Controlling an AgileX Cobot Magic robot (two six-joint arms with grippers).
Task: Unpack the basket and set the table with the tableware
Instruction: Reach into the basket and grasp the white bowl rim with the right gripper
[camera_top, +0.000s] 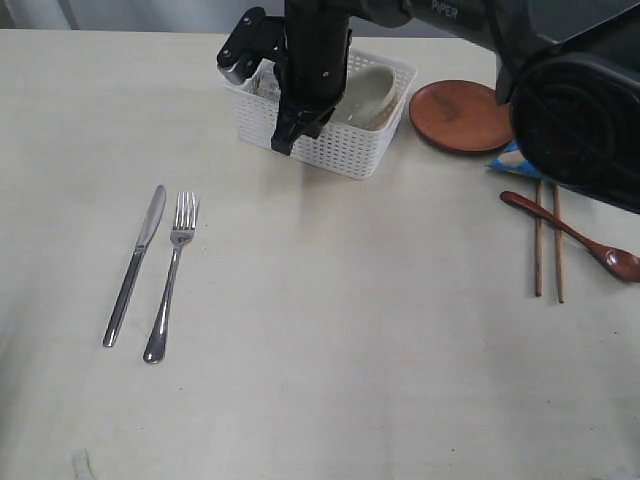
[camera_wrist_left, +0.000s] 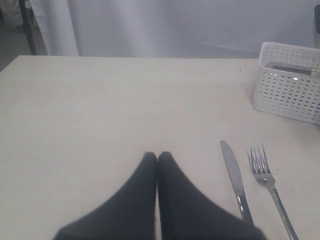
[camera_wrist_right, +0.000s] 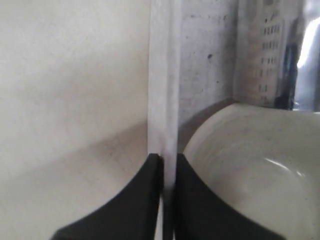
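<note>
The basket (camera_top: 340, 150) stands at 12 o'clock on the table (camera_top: 330, 330) in the exterior view. The right arm crosses from the 2 o'clock corner and comes down on the basket's near-left wall. The right gripper (camera_top: 290, 140) is clamped narrowly on that wall. Its wrist view shows the white rim (camera_wrist_right: 162, 75) running between the two fingers (camera_wrist_right: 145, 190), one outside over bare table (camera_wrist_right: 65, 75) and one inside.

The bowl (camera_wrist_right: 250, 165) lies just beside the inner finger, tilted against the basket's far side (camera_top: 368, 92). Beyond it a shiny metal thing (camera_wrist_right: 305, 40) shows, too blurred to name. The arm's bulk hides part of the basket's left half in the exterior view.

The plate (camera_top: 460, 115) sits just beside the basket at 1 o'clock, flat on the table. A blue chip bag (camera_top: 508, 160) peeks out under the arm near the plate. At 3 o'clock the chopsticks (camera_top: 538, 265) lie side by side, and the spoon (camera_top: 565, 231) lies slanted across them.

At 8 o'clock, well apart from the basket, the knife (camera_top: 135, 265) and fork (camera_top: 170, 275) lie side by side.

The left gripper (camera_wrist_left: 157, 155) is pressed closed with nothing in it, its tips over bare table (camera_wrist_left: 100, 110). In its wrist view the knife (camera_wrist_left: 234, 177) and fork (camera_wrist_left: 267, 182) are near, with the basket (camera_wrist_left: 287, 90) beyond them.
</note>
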